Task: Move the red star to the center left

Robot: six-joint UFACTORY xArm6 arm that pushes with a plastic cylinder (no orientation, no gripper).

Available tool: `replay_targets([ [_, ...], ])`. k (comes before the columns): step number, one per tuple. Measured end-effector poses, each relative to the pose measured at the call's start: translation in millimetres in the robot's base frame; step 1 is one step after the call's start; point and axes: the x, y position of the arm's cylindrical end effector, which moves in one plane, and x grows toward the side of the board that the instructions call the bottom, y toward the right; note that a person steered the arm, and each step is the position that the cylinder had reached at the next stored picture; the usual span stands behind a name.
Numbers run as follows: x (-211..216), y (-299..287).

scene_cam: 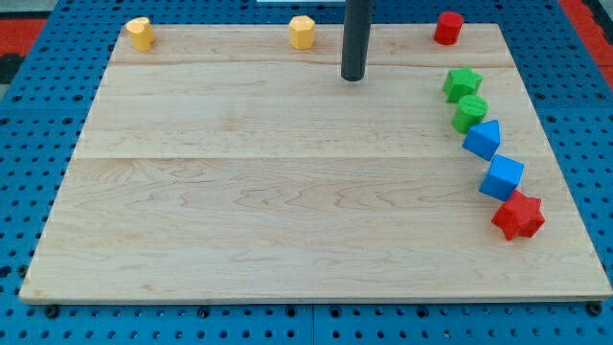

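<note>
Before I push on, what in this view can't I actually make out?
- The rod above my tip: cut off by the view's top edge.
- Whether the red star touches the blue block: too close to tell.

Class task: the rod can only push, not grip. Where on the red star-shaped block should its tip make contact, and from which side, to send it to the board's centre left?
Contact the red star-shaped block on its face toward the view's right, pushing leftward. It lies at the right edge, touching the blue cube above it, so my tip, now far up-left, should probably circle round below first.
</note>
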Motion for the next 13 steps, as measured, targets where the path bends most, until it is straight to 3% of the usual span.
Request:
replay_targets([
  [1, -7, 6],
  [2, -31, 64],
  [3, -26, 147],
  [4, 16, 207],
  [7, 214, 258],
  [8, 249, 248],
  [11, 243, 183],
  [13, 225, 99],
])
